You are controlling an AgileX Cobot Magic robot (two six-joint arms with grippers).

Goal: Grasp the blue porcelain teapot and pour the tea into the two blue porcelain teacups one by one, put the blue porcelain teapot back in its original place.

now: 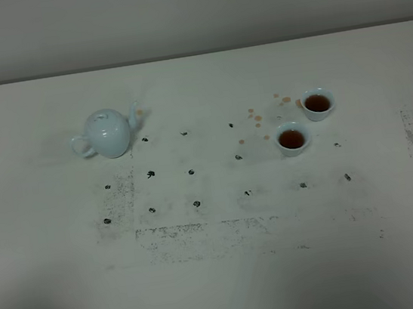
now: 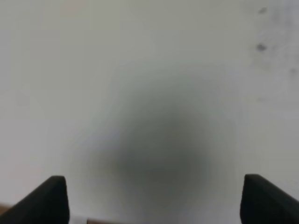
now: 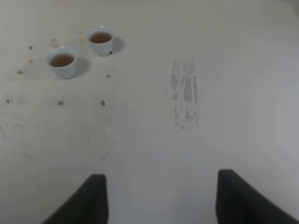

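Sitting upright on the left side of the table (image 1: 222,274), far from both full teacups (image 1: 292,138), the blue porcelain teapot (image 1: 108,132) probably lies nearer the left gripper (image 2: 154,198), open and empty like the right gripper (image 3: 161,196).

Only the fingertips of the robot showed, and only in the two wrist views; the high camera caught no part of either arm. The left gripper (image 2: 154,198) appeared as two matte black fingers (image 2: 49,200), each a blunt wedge with a flat, squared tip and a slanted outer edge. They were plain and dark, with no screws, cables or markings to be made out, and the picture was soft and blurred. The right gripper (image 3: 159,198) looked much the same: two black fingers (image 3: 86,200) with sloping sides and slightly rounded corners, smooth-surfaced, bearing no labels or fasteners that could be seen.
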